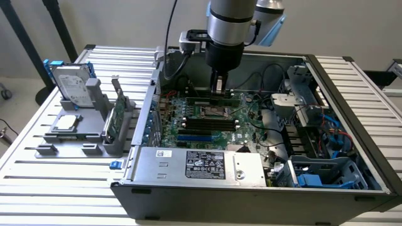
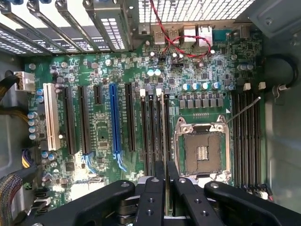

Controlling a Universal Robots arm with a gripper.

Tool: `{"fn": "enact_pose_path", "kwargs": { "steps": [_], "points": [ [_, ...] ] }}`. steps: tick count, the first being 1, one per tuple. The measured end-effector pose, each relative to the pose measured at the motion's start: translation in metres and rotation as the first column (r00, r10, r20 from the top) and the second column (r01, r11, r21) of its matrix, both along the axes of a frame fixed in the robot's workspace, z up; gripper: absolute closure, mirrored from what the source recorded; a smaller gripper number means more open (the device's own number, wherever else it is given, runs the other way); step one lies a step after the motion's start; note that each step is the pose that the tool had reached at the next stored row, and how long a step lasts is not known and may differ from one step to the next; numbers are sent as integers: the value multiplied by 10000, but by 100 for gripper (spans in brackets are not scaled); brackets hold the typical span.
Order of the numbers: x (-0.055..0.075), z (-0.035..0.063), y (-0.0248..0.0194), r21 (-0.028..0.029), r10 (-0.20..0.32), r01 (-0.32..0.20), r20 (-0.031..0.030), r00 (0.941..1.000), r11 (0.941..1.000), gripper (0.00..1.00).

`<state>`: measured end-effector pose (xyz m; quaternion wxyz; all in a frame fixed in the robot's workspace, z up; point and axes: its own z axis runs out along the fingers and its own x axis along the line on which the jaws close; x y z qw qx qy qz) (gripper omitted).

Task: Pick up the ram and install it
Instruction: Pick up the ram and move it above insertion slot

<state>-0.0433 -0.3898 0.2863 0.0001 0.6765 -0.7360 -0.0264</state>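
The ram (image 1: 210,100) is a thin green stick held level in my gripper (image 1: 218,94), low inside the open computer case (image 1: 342,101). It hangs just over the motherboard (image 1: 207,125), on the near side of the CPU socket (image 1: 212,112). In the wrist view my two black fingers (image 2: 153,197) are pressed close together on the ram's edge (image 2: 165,188). That edge lines up with the black slot (image 2: 166,136) right beside the CPU socket (image 2: 201,153). I cannot tell whether the ram touches the slot.
A grey holder (image 1: 75,141) on the slatted table at the exterior view's left carries a silver hard drive (image 1: 70,87) and a green card with a bracket (image 1: 114,115). Inside the case are a power supply (image 1: 201,165), loose cables (image 1: 270,122) and blue drive bays (image 1: 320,174).
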Motion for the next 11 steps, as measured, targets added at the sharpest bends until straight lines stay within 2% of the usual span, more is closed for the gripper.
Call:
{"fn": "enact_pose_path", "kwargs": {
  "steps": [7,11],
  "points": [
    [26,-71,0,-104,2,-2,-5,10000,9999,86],
    [30,-111,0,-141,1,-1,-30,10000,9999,86]
  ]
}}
